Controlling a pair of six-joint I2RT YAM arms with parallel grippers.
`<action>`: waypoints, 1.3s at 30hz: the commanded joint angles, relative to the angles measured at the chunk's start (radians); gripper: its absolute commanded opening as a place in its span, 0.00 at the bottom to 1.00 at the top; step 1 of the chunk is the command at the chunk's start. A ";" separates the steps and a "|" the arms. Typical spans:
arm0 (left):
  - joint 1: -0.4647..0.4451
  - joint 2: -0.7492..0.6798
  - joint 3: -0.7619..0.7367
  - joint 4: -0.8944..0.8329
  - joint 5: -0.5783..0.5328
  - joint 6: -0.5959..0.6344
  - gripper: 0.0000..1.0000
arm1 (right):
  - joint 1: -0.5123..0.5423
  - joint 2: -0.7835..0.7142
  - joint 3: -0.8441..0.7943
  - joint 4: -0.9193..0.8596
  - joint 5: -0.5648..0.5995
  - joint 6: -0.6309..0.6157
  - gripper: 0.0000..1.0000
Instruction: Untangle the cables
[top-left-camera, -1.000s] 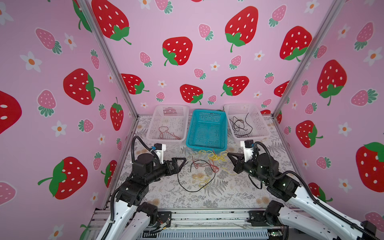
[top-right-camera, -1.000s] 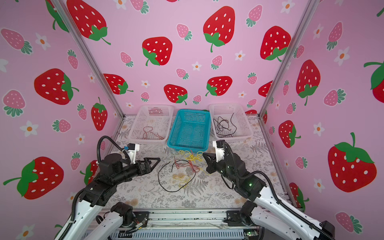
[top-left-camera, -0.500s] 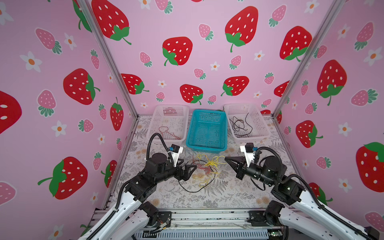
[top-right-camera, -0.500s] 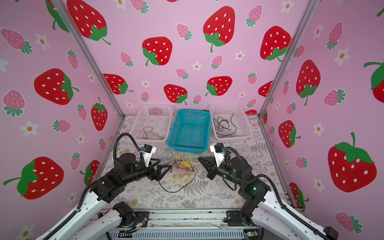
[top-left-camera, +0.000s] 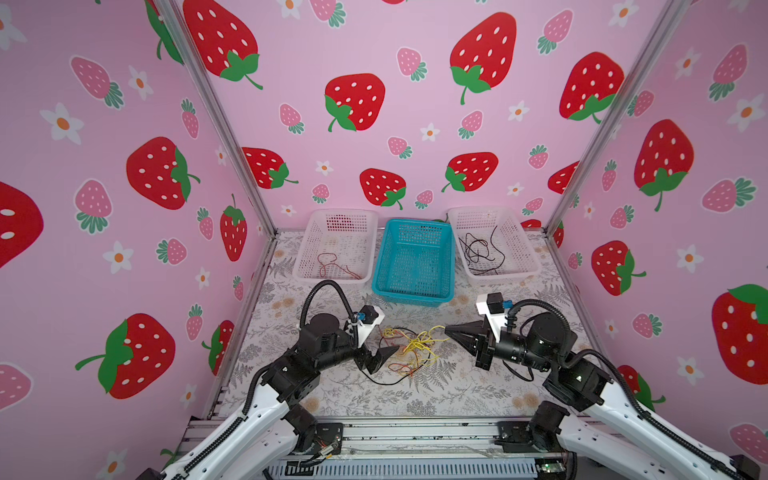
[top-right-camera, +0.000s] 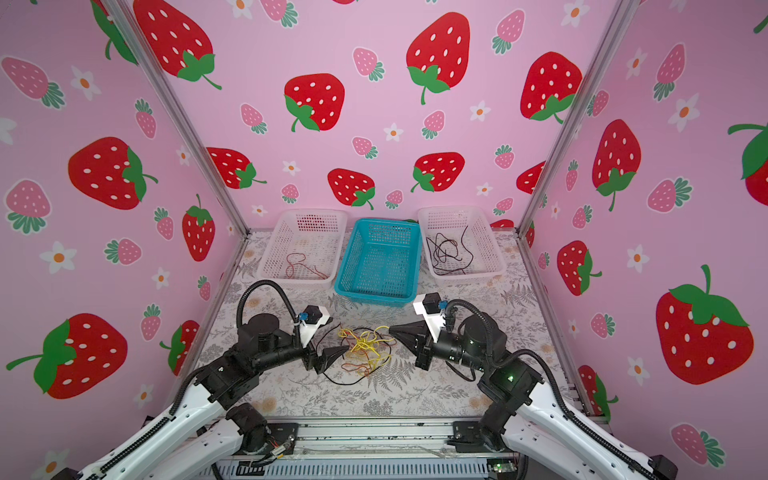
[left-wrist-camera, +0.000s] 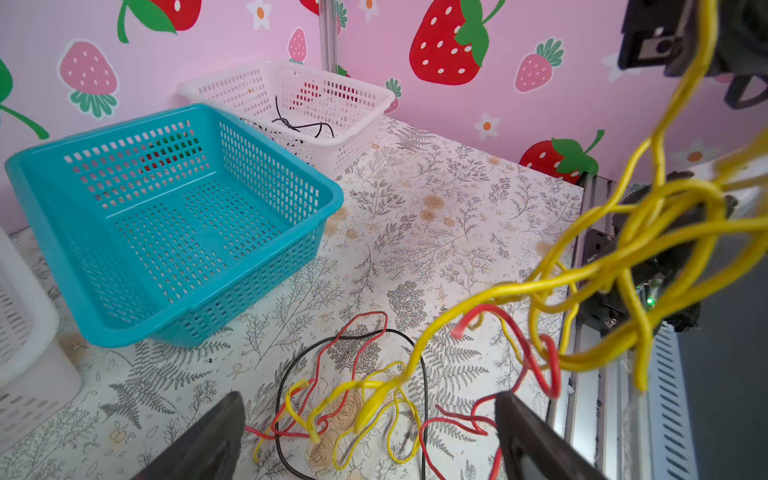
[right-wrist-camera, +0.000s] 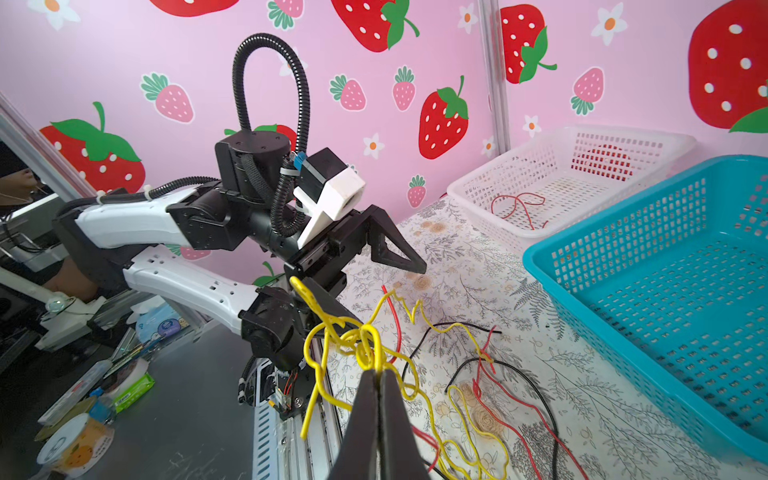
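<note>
Pinching yellow cables (right-wrist-camera: 365, 353), right hand (right-wrist-camera: 378, 373): wrist-view only.

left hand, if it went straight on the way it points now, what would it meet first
Probably the tangled cables: the open left hand points straight at their red and yellow loops lying just ahead.

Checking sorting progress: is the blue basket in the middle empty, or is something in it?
Empty. In the left wrist view the blue basket shows only bare mesh floor and walls.
</note>
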 joint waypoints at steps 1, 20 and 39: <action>-0.003 0.014 0.006 0.044 0.045 0.097 0.91 | 0.005 -0.010 0.030 0.059 -0.055 -0.015 0.00; 0.000 0.001 0.039 -0.004 0.022 0.103 0.00 | 0.003 -0.068 -0.001 0.032 0.025 -0.008 0.00; 0.003 -0.113 0.315 -0.110 -0.375 -0.170 0.00 | 0.002 0.031 -0.298 -0.031 0.482 0.195 0.00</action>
